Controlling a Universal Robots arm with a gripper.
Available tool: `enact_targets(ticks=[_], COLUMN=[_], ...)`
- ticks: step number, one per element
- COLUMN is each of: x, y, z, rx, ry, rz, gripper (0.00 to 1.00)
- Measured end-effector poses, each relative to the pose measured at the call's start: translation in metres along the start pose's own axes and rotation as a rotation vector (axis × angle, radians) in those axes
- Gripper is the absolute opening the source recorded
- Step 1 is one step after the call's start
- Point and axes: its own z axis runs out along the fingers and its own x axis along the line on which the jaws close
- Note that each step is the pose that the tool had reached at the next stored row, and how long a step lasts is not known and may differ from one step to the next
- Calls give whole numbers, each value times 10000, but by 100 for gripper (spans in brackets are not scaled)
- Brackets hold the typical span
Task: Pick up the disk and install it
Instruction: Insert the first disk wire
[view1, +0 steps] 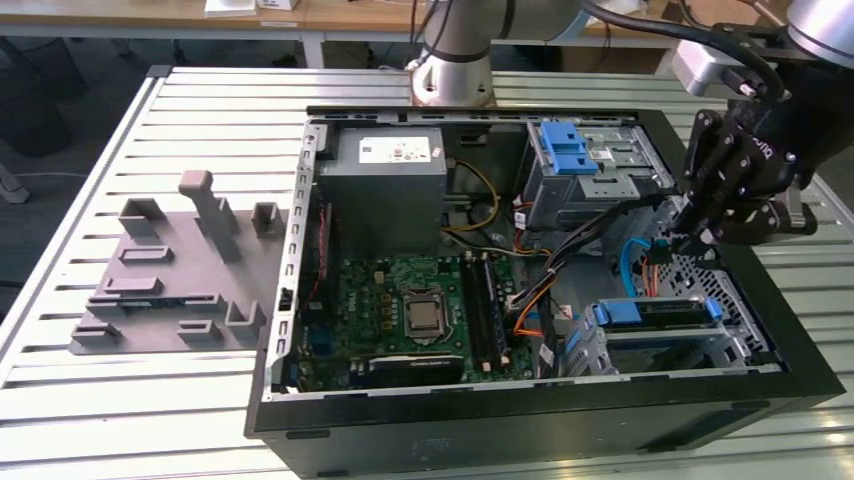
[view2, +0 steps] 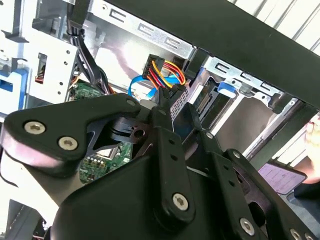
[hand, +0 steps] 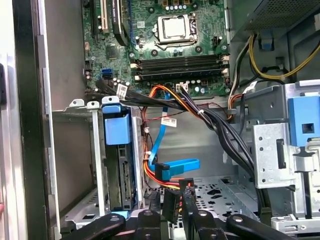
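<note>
The gripper (view1: 697, 238) hangs inside the open computer case (view1: 534, 420), near its edge on the exterior view's right, just above a bundle of coloured cables (hand: 165, 175). Its fingers (hand: 170, 205) look closed on a black cable plug, though this is hard to tell. The disk (view1: 650, 313) with blue rails sits in the drive bay (hand: 97, 165) at the case's near corner

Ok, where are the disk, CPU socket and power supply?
disk (view1: 650, 313): exterior view, its blue top edge.
CPU socket (view1: 424, 315): exterior view, centre of the chip.
power supply (view1: 387, 190): exterior view, its grey face.
</note>
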Motion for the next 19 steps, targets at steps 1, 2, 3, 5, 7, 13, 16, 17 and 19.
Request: enact_targets(ticks=[1, 2, 3, 5, 7, 13, 16, 17, 19], x=[-9, -21, -35, -62, -87, -135, -126, -118, -94], y=[1, 1, 3, 5, 7, 11, 10, 9, 10], z=[9, 17, 24, 37, 47, 56, 58, 58, 59], rx=[5, 7, 9, 16, 26, 46, 47, 49, 51], ry=[50, 83, 108, 182, 295, 500, 500, 500, 502], rz=[21, 39, 56, 88, 111, 142, 116, 86, 36], gripper=[31, 31, 31, 31, 31, 17, 16, 16, 16])
